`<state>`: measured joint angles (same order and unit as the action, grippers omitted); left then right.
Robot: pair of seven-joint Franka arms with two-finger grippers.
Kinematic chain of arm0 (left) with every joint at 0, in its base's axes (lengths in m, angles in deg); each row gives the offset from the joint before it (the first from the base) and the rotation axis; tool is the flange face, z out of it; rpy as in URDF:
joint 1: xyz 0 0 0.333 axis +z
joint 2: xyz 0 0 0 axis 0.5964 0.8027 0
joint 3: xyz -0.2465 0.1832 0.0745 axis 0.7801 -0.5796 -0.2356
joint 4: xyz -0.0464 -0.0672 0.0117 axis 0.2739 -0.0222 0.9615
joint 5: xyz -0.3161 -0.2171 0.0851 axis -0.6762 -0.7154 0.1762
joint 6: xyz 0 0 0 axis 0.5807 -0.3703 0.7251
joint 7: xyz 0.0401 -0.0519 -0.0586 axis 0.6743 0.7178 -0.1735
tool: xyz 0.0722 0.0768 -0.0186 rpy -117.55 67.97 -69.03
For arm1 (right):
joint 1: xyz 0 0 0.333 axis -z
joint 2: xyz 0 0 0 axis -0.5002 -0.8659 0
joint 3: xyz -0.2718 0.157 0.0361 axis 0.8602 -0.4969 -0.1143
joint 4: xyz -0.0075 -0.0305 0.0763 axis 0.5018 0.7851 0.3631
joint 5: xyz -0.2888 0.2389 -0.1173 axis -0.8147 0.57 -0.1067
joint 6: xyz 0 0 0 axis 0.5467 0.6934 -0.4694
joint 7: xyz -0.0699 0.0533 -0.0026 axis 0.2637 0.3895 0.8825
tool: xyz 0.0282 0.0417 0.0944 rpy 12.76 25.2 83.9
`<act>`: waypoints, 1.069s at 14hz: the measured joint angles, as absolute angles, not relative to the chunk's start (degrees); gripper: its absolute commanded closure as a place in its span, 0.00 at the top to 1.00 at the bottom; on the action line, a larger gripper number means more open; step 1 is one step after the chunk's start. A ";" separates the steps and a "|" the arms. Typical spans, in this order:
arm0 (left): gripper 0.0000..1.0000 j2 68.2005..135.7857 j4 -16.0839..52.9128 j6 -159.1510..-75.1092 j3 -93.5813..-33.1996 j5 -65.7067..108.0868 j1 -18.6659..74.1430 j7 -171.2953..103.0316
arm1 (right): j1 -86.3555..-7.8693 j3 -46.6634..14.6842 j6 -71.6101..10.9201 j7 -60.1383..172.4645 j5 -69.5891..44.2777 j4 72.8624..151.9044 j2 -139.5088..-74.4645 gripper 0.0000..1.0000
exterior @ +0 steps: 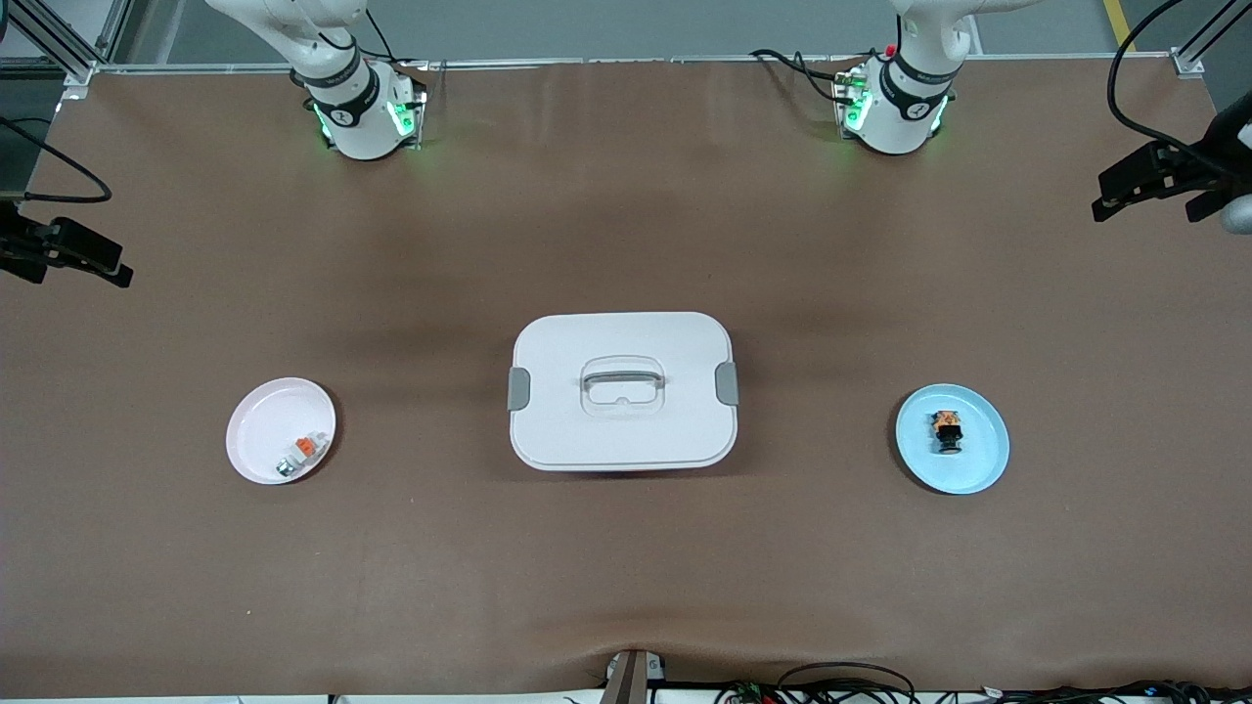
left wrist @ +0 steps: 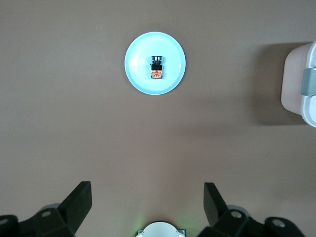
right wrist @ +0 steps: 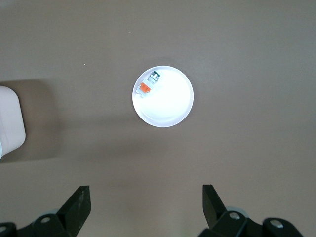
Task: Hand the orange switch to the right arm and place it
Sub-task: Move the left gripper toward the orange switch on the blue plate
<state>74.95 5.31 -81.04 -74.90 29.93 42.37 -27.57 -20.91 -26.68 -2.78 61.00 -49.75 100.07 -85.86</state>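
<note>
1. A white lidded box [exterior: 622,391] sits mid-desk [exterior: 626,567].
2. The orange switch [exterior: 947,431] lies on a blue plate [exterior: 983,460] toward the left arm's end.
3. A white plate [exterior: 264,430] toward the right arm's end holds a white-and-grey piece [exterior: 301,455].

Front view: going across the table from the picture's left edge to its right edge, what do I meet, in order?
White plate holding a small white-and-grey piece with an orange tab → white lidded box → blue plate holding the orange switch.
</note>
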 measured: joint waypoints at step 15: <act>1.00 81.08 23.97 -108.60 -75.37 29.94 44.97 -63.55 | -20.90 -26.52 -2.76 61.00 -49.75 100.08 -85.86 1.00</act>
<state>81.08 23.97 -108.60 -75.37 29.94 44.97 -63.55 -20.90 -26.52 -2.76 61.00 -49.75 100.08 -85.86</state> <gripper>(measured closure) 0.000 0.000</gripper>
